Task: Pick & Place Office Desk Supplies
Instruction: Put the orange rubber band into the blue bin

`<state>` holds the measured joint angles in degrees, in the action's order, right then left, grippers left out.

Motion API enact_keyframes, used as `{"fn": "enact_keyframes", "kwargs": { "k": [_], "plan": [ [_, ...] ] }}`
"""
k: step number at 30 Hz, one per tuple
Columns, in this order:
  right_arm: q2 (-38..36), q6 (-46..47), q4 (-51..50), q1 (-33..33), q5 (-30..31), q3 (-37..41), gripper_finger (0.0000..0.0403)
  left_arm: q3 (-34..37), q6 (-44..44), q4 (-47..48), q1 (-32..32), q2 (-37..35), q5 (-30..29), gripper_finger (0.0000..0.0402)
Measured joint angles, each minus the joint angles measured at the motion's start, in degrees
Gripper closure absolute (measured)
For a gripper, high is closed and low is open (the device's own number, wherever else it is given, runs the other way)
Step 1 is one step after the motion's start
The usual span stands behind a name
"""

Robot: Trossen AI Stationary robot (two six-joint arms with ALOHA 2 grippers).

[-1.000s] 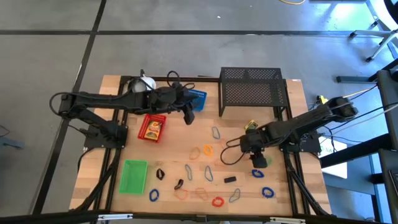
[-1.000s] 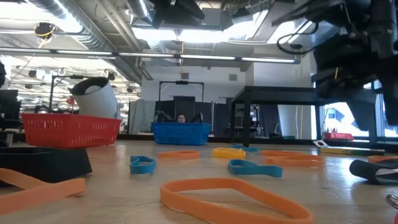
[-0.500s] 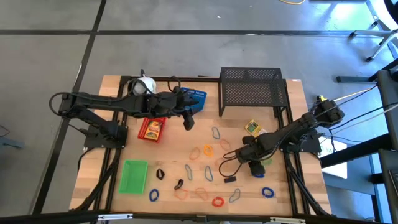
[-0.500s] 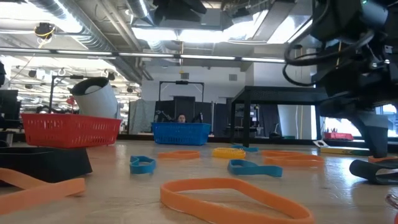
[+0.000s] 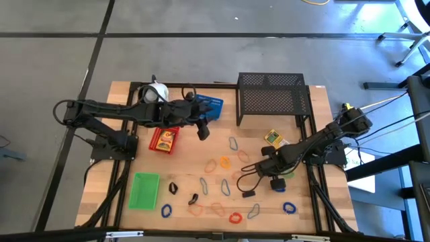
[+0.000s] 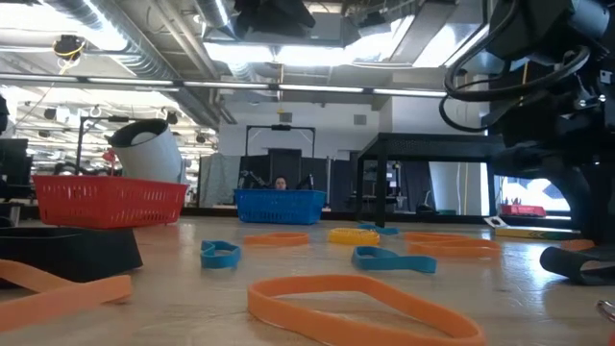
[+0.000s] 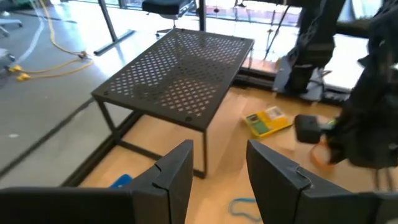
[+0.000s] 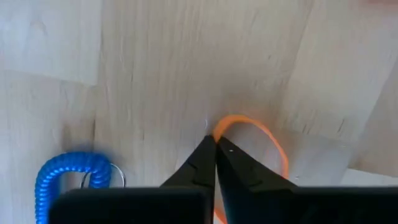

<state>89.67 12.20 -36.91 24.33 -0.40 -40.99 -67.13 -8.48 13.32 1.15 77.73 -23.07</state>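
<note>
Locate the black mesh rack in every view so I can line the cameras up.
High view: mesh rack at the table's far edge, right of centre.
Low view: its dark frame stands right of centre, behind the bands.
Left wrist view: fills the upper middle, seen from above.
Right wrist view: not in it.
Shared landmark: the yellow box lying on the table just in front of the rack, also in the left wrist view.

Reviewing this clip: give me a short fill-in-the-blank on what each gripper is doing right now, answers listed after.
1. The right gripper has its jaws shut on an ____ band loop.
2. The left gripper has its jaws ____.
3. The left gripper faces the black mesh ____.

Answers: orange; open; rack
</note>
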Motion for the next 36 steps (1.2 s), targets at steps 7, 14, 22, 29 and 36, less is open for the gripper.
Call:
{"fn": "enact_keyframes", "kwargs": {
  "k": [7,14,22,29,36],
  "plan": [
    [-8.2,9.0,-1.3,0.2,-2.9,0.9,0.0398,0.0,0.3,0.7,0.0,0.0,-1.5,0.0258],
    [-21.2,16.1,-1.4,-0.1,6.3,0.7,0.0398,0.0,0.3,1.1,0.0,0.0,-7.9,0.0258],
    [-30.5,21.0,2.8,-4.8,25.0,0.6,0.0399,0.0,0.3,1.4,0.0,0.0,-4.2,0.0227],
    [-32.9,13.0,21.6,-10.6,28.9,0.5,0.0398,0.0,0.3,0.2,0.0,0.3,2.1,0.0182],
    [-31.8,2.1,41.6,-16.5,25.0,0.4,0.0397,0.0,3.6,-6.3,-0.1,3.5,8.0,0.0171]
  ]
}}
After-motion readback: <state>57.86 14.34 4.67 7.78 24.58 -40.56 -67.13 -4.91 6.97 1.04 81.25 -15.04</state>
